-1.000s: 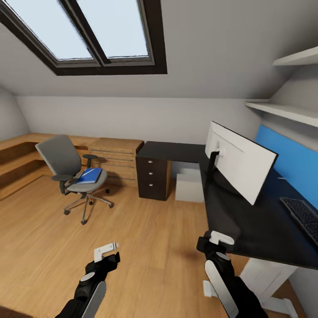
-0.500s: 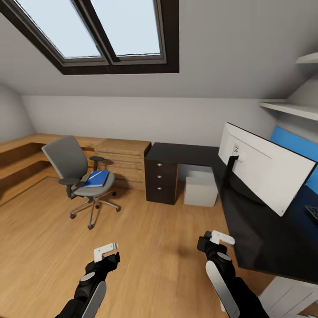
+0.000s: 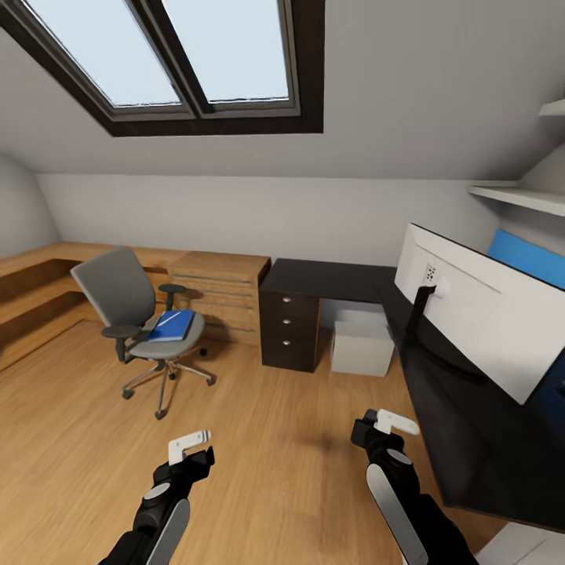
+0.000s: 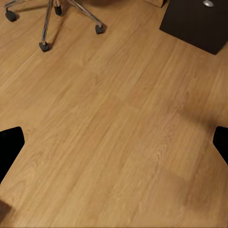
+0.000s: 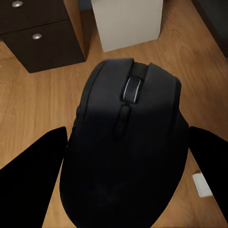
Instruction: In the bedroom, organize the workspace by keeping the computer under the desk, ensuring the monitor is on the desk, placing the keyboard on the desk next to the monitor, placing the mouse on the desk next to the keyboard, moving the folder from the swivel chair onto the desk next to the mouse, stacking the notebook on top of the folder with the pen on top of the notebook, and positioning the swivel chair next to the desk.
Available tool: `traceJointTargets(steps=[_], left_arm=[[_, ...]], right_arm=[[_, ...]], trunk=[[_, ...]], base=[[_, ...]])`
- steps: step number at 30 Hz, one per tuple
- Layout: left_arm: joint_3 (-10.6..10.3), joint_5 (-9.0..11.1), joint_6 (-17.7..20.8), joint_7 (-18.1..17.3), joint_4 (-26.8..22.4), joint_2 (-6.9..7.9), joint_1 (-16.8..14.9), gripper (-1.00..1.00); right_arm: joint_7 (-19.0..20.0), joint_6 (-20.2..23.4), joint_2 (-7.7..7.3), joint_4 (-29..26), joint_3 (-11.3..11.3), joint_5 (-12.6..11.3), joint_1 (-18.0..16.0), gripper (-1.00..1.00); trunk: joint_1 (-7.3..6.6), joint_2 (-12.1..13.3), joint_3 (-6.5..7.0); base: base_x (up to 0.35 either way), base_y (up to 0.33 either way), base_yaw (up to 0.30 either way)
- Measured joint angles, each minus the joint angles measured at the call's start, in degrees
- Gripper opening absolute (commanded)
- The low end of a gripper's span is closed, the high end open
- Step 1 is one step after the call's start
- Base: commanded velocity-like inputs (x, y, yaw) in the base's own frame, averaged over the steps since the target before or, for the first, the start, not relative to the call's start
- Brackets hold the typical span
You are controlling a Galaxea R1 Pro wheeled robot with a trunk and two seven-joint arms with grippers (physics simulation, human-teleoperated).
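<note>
A grey swivel chair (image 3: 125, 302) stands on the wood floor at the left, a blue folder (image 3: 171, 324) lying on its seat. The black L-shaped desk (image 3: 337, 276) runs along the right, with the white-backed monitor (image 3: 486, 314) on it. A white computer box (image 3: 361, 345) sits under the desk. My right gripper (image 3: 384, 424) is low in front of the desk edge, shut on a black mouse (image 5: 126, 147). My left gripper (image 3: 190, 443) hangs open and holds nothing above bare floor (image 4: 114, 123). The keyboard is out of view.
A dark drawer unit (image 3: 292, 329) stands under the desk's left end, beside a low wooden cabinet (image 3: 212, 290) and open wooden shelves along the far wall. The chair's wheeled base (image 4: 47, 19) and the drawer unit (image 4: 197, 21) appear in the left wrist view. Wall shelves (image 3: 518, 196) hang above the desk.
The whole view has shifted: the desk and monitor slid right, the keyboard left the picture and the chair sits nearer the middle. Both grippers keep the same pose.
</note>
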Motion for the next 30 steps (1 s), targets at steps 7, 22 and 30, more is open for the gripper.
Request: traceJointTargets(steps=[7, 22, 30], left_arm=[[0.0, 0.0, 0.0, 0.0, -0.1, -0.01, 0.0, 1.00], [0.0, 0.2, 0.0, 0.0, -0.1, -0.01, 0.0, 1.00], [-0.1, 0.1, 0.0, 0.0, -0.1, -0.11, 0.0, 1.00]], right_arm=[[0.0, 0.0, 0.00, 0.0, 0.0, 0.0, 0.0, -1.00], [0.0, 0.0, -0.11, -0.1, 0.0, 0.2, 0.1, -1.00], [0.0, -0.2, -0.76, -2.6, 0.0, 2.2, 1.1, -1.00]], trunk=[[-1.54, 2.8, 1.89], [-4.87, 8.8, 5.07], [-6.18, 11.3, 6.16]], base=[[0.020, -0.001, 0.000], [0.271, 0.088, 0.000], [0.276, 0.098, 0.000]])
